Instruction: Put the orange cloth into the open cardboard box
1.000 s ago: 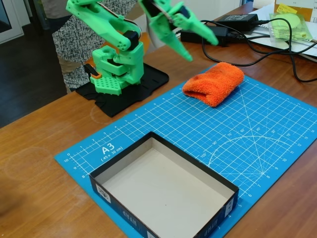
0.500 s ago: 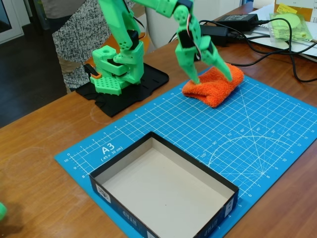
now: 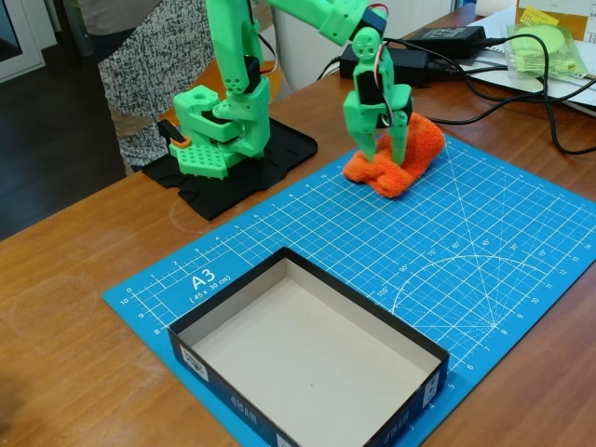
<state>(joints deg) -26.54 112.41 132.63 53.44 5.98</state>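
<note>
Fixed view shows your hand (image 3: 385, 149) set down on the orange cloth (image 3: 399, 160), its fingers pressed into the fluffy bundle and pinching it across the middle. The cloth lies on the blue cutting mat (image 3: 484, 251) at its far edge, not yet lifted, as far as you can judge. The open cardboard box (image 3: 307, 358) sits well apart at the mat's near corner, with nothing inside. So you have only the grasp; lifting, carrying across and releasing are all left.
</note>
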